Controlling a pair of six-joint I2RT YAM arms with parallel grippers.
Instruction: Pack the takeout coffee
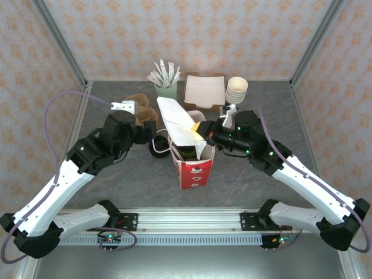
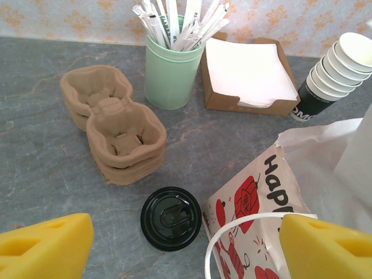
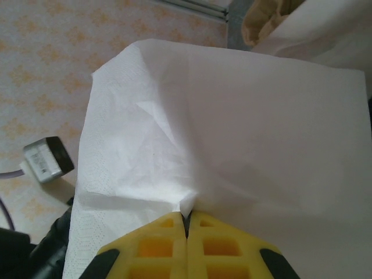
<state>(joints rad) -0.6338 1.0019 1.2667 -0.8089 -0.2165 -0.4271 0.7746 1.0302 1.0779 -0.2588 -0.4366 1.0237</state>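
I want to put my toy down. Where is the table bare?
Bare: the grey table in front, on both sides of the red bag, and left of the brown carriers. Crowded: the back row, green cup, napkin box, cup stack.

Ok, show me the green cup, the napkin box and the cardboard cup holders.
green cup (image 2: 170,78), left wrist view, its side wall
napkin box (image 2: 224,103), left wrist view, brown front wall
cup holders (image 2: 125,142), left wrist view, top one's near pocket
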